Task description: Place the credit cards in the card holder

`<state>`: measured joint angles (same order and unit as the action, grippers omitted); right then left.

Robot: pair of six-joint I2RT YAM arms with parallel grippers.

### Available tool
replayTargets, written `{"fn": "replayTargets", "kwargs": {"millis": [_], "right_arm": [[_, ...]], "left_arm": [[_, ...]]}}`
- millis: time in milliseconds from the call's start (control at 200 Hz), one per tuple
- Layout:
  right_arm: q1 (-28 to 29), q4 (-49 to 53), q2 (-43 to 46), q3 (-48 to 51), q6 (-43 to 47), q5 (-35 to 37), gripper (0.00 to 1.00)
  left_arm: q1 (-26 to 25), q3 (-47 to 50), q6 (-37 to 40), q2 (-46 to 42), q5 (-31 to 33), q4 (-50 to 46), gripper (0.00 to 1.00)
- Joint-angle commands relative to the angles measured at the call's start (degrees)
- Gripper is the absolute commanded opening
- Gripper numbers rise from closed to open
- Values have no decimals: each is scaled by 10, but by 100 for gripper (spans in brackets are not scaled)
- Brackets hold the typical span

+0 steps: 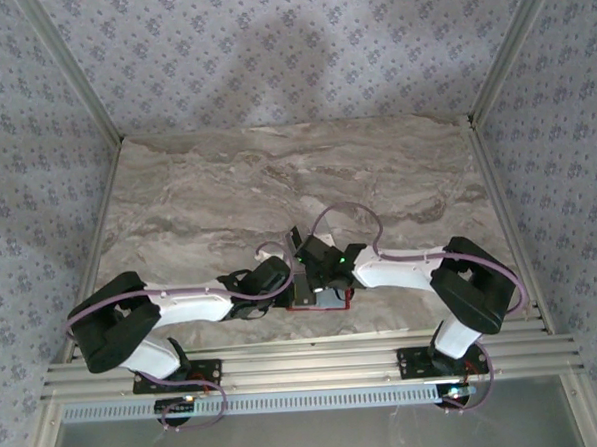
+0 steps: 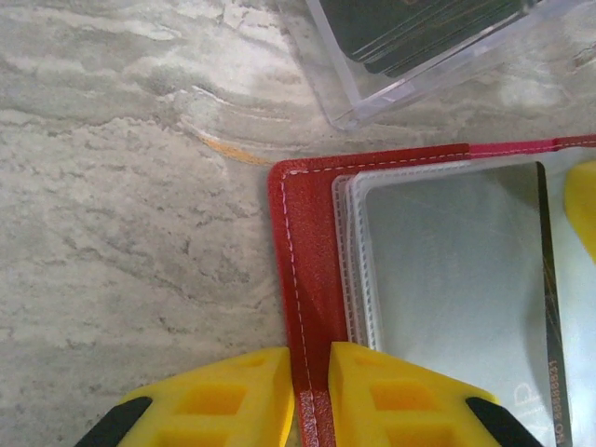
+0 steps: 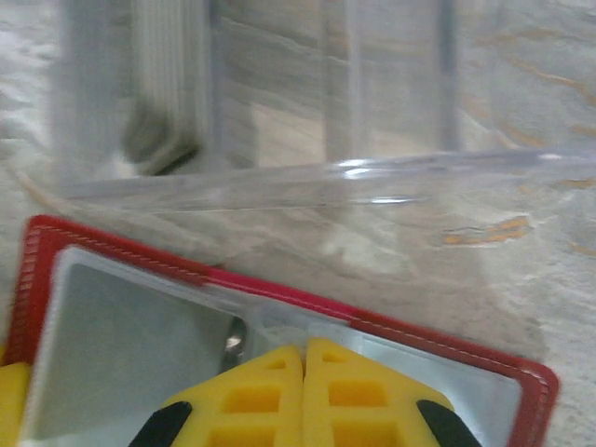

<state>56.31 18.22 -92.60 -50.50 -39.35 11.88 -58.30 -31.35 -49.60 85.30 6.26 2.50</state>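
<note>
The red card holder (image 2: pixel 317 242) lies open near the table's front edge, grey-silver inside up. My left gripper (image 2: pixel 312 358) is part open over its red left border, one yellow finger on each side. A thin dark card edge (image 2: pixel 549 317) runs along the right side of the holder's clear sleeve. More dark credit cards (image 2: pixel 419 28) sit in a clear plastic box just beyond. My right gripper (image 3: pixel 304 358) is shut, its tips pressed together over the holder's (image 3: pixel 466 349) clear inner sleeve; nothing shows between them. In the top view both grippers, left (image 1: pixel 280 283) and right (image 1: pixel 319 274), meet over the holder (image 1: pixel 318 305).
The clear plastic box (image 3: pixel 279 177) stands right behind the holder, its near wall almost touching the red rim. Marble tabletop (image 1: pixel 276 185) stretches far and to both sides. The aluminium rail (image 1: pixel 306 368) with the arm bases runs just in front of the holder.
</note>
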Motion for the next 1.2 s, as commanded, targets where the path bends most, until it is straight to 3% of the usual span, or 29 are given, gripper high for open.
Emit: {"fn": "replayTargets", "kwargs": {"millis": [0,110,540,704,1194], "right_arm": [[15,9,-6,-28,2,-33,11],[17,-18,-15,-30,-8,-61,23],[16,-156,-10,29,-39,-177,52],[16,-194,-5,33,-46,-220,54],[28,-212,-57,-36,-56,-236,54]], "left_arm": [[-13,18,-11,74,-58,9,20],[-14,19,-14,74,-60,16,19],[-13,30,-20,54,-62,25,22],[-11,34,-21,44,-66,27,26],[-11,52,-16,-22,-48,-10,33]]}}
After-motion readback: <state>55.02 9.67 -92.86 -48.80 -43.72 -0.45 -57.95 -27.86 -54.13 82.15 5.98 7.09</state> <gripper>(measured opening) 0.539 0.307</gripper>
